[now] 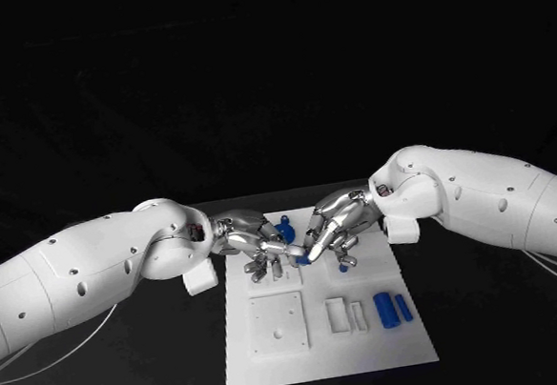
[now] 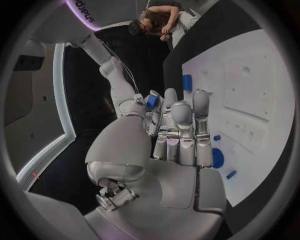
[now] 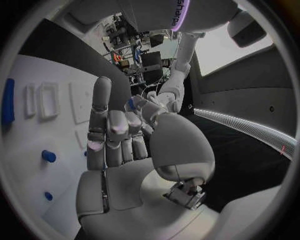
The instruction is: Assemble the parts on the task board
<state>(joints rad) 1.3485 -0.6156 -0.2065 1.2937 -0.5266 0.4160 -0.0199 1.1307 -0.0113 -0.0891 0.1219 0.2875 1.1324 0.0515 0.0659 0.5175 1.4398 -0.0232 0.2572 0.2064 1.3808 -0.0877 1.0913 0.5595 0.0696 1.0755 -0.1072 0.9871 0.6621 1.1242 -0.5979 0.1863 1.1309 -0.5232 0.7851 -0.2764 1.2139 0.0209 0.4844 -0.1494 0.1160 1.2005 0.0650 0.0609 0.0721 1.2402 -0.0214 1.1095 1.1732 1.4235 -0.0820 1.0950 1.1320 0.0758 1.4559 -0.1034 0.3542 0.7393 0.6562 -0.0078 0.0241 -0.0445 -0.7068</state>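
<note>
Black cloth covers the counter (image 1: 135, 365) and the backdrop behind it, and I see the white task board (image 1: 328, 354) lying in the middle, its long side running away from me.

Nearest me on the board, toward 6 o'clock, sits a raised white square plate (image 1: 277, 323) with a small hole in it. Just to its 3 o'clock side are two narrow white rectangular frames (image 1: 345, 314), and beside those two blue cylinders (image 1: 393, 309) lie side by side, close together, near the board's right edge.

Farther out, around the board's middle, my two hands meet. The left hand (image 1: 250, 242) comes in from 9 o'clock and the right hand (image 1: 337, 230) from 3 o'clock; their fingertips converge over a small blue part (image 1: 303, 258). From the head view I cannot tell which hand actually grips that piece, or whether either only touches it. In the left wrist view the left hand's fingers (image 2: 181, 130) are held bent and close together, with a blue piece (image 2: 152, 101) showing near the right hand's fingertips beyond them.

Past the hands, toward 12 o'clock, another blue part (image 1: 285, 227) stands near the board's far end.
</note>
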